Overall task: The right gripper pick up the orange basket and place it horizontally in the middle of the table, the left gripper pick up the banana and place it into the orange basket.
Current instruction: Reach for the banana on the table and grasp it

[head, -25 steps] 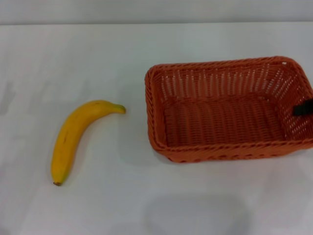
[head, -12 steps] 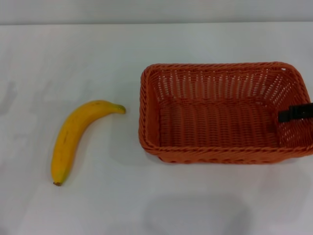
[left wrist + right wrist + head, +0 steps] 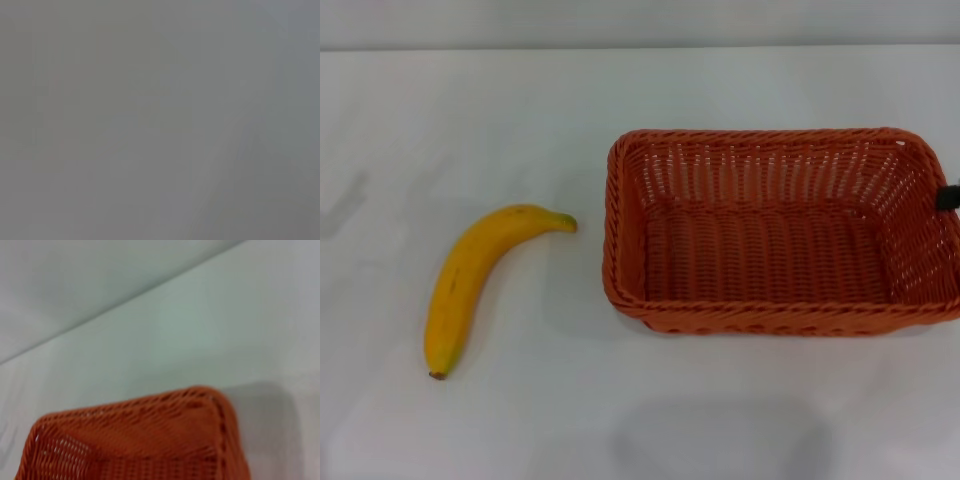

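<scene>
**Basket set flat, banana lying apart**

Black sliver of right gripper [image 3: 948, 197] at the table's right edge, just outside the right wall of the large orange woven basket [image 3: 775, 232]; grip state impossible to tell. Basket flat on white table [image 3: 520, 110], right of centre. Curved yellow banana [image 3: 475, 279] well apart, toward left edge.

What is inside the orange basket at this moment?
Nothing lies inside the orange basket: the head view shows only its bare woven floor. The banana rests apart from it on the table. The near wall hides no floor worth noting; the table beneath the basket is covered.
</scene>
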`<state>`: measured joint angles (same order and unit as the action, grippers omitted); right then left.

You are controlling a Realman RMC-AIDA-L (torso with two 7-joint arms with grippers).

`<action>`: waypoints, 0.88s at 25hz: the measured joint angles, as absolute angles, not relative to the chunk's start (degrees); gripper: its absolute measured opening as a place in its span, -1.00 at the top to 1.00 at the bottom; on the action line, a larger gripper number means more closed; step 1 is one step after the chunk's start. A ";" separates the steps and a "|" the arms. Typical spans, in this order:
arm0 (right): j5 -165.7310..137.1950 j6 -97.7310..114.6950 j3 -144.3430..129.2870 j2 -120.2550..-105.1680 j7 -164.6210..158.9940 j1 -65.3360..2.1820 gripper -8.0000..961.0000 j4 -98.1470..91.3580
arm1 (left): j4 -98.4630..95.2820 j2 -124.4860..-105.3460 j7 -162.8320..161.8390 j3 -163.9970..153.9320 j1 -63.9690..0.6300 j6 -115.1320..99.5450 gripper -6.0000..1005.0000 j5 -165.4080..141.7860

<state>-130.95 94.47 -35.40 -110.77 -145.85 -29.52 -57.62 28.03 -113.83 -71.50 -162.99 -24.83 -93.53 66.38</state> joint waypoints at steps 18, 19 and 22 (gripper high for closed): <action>-118.84 80.62 -21.10 -109.37 -116.22 -28.53 -0.66 -47.77 | 43.09 -102.90 -99.20 -163.12 -49.46 -102.00 -0.75 6.60; -118.12 79.79 -21.15 -109.44 -115.47 -28.45 -0.66 -47.61 | 43.14 -102.82 -99.84 -163.13 -51.19 -101.43 -0.75 2.04; -116.01 78.41 -20.92 -109.43 -114.16 -27.26 -0.66 -47.43 | 42.86 -103.27 -101.62 -163.12 -56.17 -98.45 -0.75 -8.12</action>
